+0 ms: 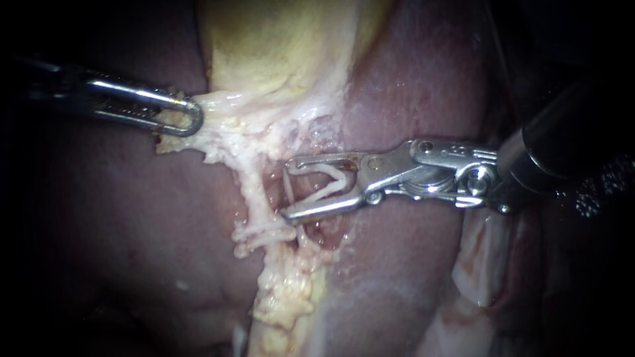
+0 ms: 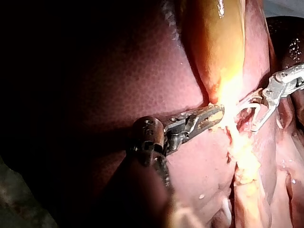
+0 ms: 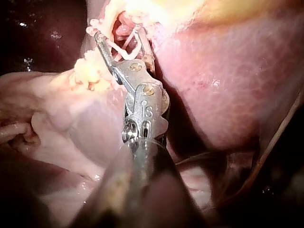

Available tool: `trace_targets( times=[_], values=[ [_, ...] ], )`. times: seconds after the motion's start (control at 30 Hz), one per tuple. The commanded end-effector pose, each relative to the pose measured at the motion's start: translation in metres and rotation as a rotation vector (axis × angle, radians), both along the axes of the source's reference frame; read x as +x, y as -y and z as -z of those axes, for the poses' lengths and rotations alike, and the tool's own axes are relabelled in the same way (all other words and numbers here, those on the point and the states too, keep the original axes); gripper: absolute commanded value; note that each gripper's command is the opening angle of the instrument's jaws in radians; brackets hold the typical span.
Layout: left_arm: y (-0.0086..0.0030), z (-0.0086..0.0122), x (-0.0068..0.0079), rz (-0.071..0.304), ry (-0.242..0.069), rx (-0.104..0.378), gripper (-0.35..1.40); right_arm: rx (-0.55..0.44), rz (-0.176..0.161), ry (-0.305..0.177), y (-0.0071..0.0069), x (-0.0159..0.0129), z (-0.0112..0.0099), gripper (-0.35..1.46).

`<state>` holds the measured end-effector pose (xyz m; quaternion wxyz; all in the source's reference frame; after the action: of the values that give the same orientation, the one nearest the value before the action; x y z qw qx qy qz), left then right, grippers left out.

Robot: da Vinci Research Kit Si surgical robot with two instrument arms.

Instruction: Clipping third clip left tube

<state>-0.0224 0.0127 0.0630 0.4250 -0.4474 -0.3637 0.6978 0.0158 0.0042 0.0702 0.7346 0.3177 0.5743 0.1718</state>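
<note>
left instrument (image 1: 192, 118): jaws pinching pale tissue (image 1: 221, 125) | right instrument (image 1: 286, 190): jaws spread, holding white clip (image 1: 340, 184), just right of tube (image 1: 253, 192)

The liver (image 1: 119, 264) is seen close-up by the endoscope; the same tube (image 1: 253, 195) is framed from opposite sides by wrist cameras.

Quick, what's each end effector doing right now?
Left instrument: jaws shut on pale stringy tissue beside the yellow gallbladder.
Right instrument: jaws spread, holding a white V-shaped clip between them.
</note>
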Motion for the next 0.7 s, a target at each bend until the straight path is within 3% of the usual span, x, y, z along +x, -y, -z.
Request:
trace_targets(
  times=[0.03, 0.47, 0.7],
  values=[
    [0.0, 0.0, 0.0, 0.0, 0.0, 0.0, -0.35, 0.001, 0.005, -0.003, 0.0, -0.0001, 0.0002, 0.5],
    [0.0, 0.0, 0.0, 0.0, 0.0, 0.0, -0.35, 0.005, 0.024, -0.022, 0.0011, -0.0027, 0.0017, 0.5],
    [0.0, 0.0001, 0.0, 0.0, 0.0, 0.0, -0.35, 0.008, 0.03, -0.03, 0.0016, -0.0027, 0.0023, 0.5]
  ],
)
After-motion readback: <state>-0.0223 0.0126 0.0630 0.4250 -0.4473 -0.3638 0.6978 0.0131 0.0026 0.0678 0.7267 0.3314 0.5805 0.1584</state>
